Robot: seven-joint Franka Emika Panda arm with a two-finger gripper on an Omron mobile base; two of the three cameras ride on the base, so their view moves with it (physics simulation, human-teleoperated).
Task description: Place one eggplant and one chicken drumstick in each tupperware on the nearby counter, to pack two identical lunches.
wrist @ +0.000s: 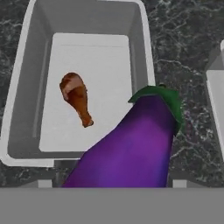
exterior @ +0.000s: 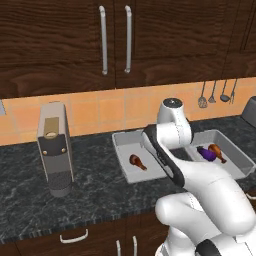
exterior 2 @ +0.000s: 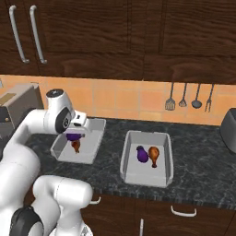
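Note:
My gripper [exterior 2: 73, 132] is shut on a purple eggplant [wrist: 131, 144] with a green cap, which hangs just above the left tupperware [exterior 2: 57, 148] near its rim [wrist: 148, 57]. A brown chicken drumstick [wrist: 76, 98] lies on that tupperware's floor [exterior: 138, 161]. The right tupperware [exterior 2: 124, 162] holds a second eggplant [exterior 2: 142, 155] and a second drumstick [exterior 2: 154, 156] side by side. Both grey containers stand on the black marbled counter [exterior: 90, 192]. In the left base view my own arm covers the hand.
A tall grey appliance [exterior: 55, 150] stands on the counter to the left. A dark toaster-like box [exterior 2: 229, 129] sits at the far right. Utensils [exterior 2: 189, 99] hang on the orange tile wall, and dark wood cabinets [exterior: 115, 35] hang overhead.

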